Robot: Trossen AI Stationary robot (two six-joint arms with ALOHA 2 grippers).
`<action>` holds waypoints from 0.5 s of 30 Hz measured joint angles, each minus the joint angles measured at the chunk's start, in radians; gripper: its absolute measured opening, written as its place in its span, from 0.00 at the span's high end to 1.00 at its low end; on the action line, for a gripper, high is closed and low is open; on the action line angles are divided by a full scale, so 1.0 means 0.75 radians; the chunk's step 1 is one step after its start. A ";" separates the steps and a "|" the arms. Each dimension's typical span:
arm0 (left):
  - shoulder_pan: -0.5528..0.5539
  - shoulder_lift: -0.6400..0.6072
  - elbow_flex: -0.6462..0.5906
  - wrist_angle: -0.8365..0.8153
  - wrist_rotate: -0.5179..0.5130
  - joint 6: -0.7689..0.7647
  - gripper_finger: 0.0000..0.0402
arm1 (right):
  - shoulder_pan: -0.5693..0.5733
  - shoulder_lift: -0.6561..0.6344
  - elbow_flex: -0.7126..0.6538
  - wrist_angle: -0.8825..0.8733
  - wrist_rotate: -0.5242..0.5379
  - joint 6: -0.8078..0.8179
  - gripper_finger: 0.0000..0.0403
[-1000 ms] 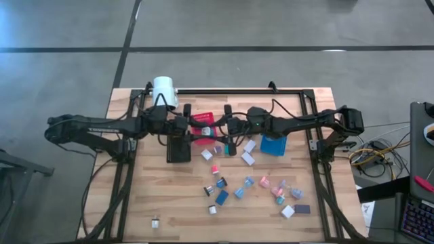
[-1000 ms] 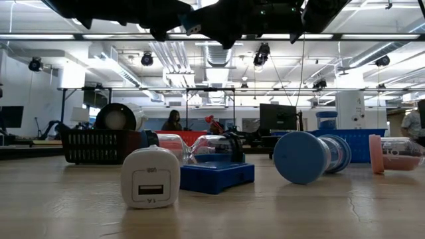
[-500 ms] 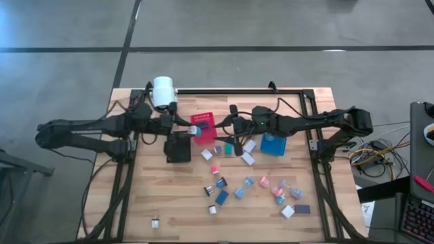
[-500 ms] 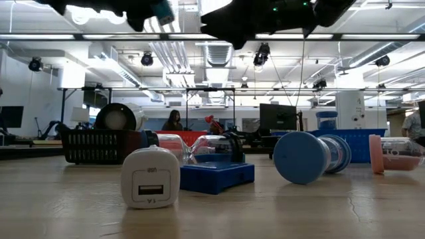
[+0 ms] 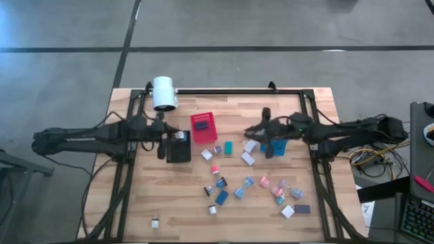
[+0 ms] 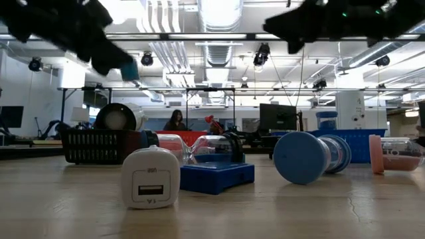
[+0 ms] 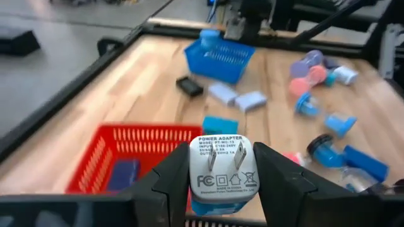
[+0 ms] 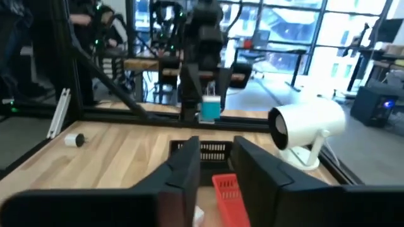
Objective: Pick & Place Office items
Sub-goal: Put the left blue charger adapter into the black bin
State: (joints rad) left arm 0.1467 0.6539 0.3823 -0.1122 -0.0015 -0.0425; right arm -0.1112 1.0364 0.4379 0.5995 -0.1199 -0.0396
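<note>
My left gripper (image 5: 178,135) hangs over the black bin (image 5: 178,152), shut on a white power adapter (image 7: 221,165) with a teal underside (image 6: 129,70). My right gripper (image 5: 258,130) is nearly shut and empty in the air, left of the blue bin (image 5: 274,145); its fingers (image 8: 189,173) frame the far scene. The other office items lie flat on the wood: a teal block (image 5: 228,146), white blocks (image 5: 248,158), and blue and pink spools (image 5: 264,183). The red bin (image 5: 202,127) holds a dark blue piece (image 7: 121,173). My left gripper pinches the power adapter by its two narrow sides (image 7: 194,170), one finger on each, with the printed face toward the wrist camera. The fingers reach in from the table's left. The adapter is lifted clear, above the black bin.
A big white cylinder (image 5: 163,93) stands at the far left corner. A lone white adapter (image 5: 154,221) sits near the near edge, large in the low view (image 6: 151,178). A black frame (image 5: 224,91) borders the table. Bare wood lies along the near left.
My left gripper, still holding the adapter, has drawn back from the red bin toward the table's left and come down over the black bin. My right gripper has pulled away toward the table's right, from beside the red bin to beside the blue bin, uncovering the teal block.
</note>
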 joint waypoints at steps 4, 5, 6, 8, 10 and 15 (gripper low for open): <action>0.001 -0.004 -0.107 0.085 -0.028 -0.061 0.63 | 0.001 -0.082 -0.147 0.131 0.021 0.018 0.94; 0.002 -0.005 -0.123 0.086 -0.043 -0.074 0.63 | 0.003 -0.093 -0.178 0.155 0.023 0.019 0.96; 0.002 -0.005 -0.140 0.085 -0.063 -0.085 0.63 | 0.003 -0.103 -0.207 0.173 0.026 0.023 0.97; 0.002 -0.005 -0.174 0.077 -0.088 -0.117 0.63 | 0.003 -0.119 -0.257 0.196 0.025 0.040 0.97; 0.002 0.000 -0.208 0.073 -0.107 -0.160 0.63 | 0.003 -0.141 -0.294 0.212 0.025 0.045 0.97; 0.004 0.012 -0.305 0.086 -0.180 -0.239 0.63 | 0.002 -0.162 -0.331 0.235 0.027 0.032 0.98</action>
State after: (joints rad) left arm 0.1493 0.6630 0.1533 -0.0476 -0.1363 -0.2216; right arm -0.1097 0.9151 0.1895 0.7760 -0.0995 -0.0153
